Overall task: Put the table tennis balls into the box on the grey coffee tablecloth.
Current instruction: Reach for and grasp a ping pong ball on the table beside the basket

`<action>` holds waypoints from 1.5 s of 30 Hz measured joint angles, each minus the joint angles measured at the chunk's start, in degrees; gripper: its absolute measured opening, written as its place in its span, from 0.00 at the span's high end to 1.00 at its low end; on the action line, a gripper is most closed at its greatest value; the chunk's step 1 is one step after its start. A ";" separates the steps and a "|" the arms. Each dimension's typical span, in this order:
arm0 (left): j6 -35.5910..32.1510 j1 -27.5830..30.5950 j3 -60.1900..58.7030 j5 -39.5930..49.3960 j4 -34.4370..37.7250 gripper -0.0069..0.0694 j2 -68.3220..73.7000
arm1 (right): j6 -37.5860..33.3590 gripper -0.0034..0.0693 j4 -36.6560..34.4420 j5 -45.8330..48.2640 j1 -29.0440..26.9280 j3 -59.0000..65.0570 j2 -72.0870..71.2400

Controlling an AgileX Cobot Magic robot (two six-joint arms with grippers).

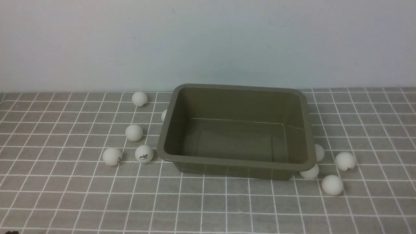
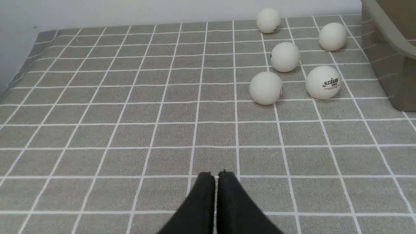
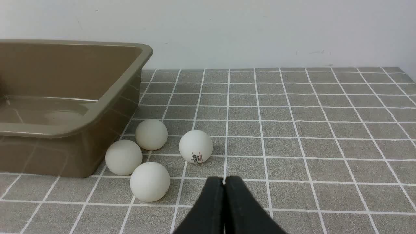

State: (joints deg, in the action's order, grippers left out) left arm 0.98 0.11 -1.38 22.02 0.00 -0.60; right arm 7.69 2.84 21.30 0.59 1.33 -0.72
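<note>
The rectangular olive-green plastic tub sits upright, mouth up, toward the back of the worktop, on the grey-brown tablecloth with its thin white grid. The tub's long axis runs left to right, parallel with the pale wall behind it, and each short end faces a cluster of small matte white table tennis balls.

Five lie on the cloth to the left. One is far back, one is half hidden behind the tub's left rim, and one with a black printed logo is just beside the near left corner. Four lie at the near right corner. Two of these are tucked under the rim, perhaps touching the tub's wall, and two are farther out.

The left claw is low over the cloth with its black fingers pressed together on nothing, and bare cloth lies between it and the left cluster. The right claw is likewise closed and holds nothing, with a printed ball near its tips.
</note>
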 joint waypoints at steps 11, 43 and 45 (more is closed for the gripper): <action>0.00 0.00 0.00 0.00 0.00 0.92 0.00 | 0.00 0.97 0.00 0.00 0.00 0.00 0.00; 6.52 0.00 -0.20 -10.08 9.73 0.92 0.00 | 0.00 0.97 0.00 0.00 0.00 0.00 0.00; 8.63 0.00 -0.20 -15.18 14.85 0.92 0.00 | 0.15 0.97 -0.09 0.00 0.00 0.00 0.00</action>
State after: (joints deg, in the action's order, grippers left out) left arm 9.61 0.11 -1.58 6.84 14.85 -0.60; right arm 7.85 2.76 21.30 0.59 1.33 -0.72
